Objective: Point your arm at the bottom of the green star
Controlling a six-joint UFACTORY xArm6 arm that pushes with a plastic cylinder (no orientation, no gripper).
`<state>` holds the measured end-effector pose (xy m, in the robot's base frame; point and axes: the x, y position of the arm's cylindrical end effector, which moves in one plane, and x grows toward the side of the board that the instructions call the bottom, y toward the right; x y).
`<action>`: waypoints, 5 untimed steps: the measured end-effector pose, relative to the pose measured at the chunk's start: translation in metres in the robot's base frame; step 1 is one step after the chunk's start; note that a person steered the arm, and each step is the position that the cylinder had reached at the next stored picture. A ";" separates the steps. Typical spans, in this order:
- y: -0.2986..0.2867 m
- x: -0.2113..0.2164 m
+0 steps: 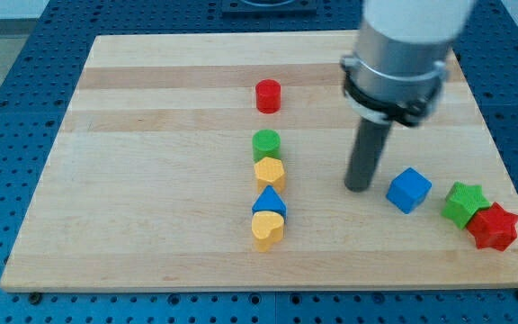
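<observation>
The rod is held upright; my tip point(360, 187) is set on the tabletop point(151, 207), just left of the blue cube point(409, 190), with the green star point(465, 203) farther right. No fingers are fitted.

The green star point(465, 202) lies flat on the board near the view's lower right edge, well to the view's right of my tip point(359, 187) and slightly lower. Its lower right side touches a red star point(494, 226).
</observation>
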<state>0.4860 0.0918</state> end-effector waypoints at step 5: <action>0.079 0.130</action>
<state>0.6163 0.1713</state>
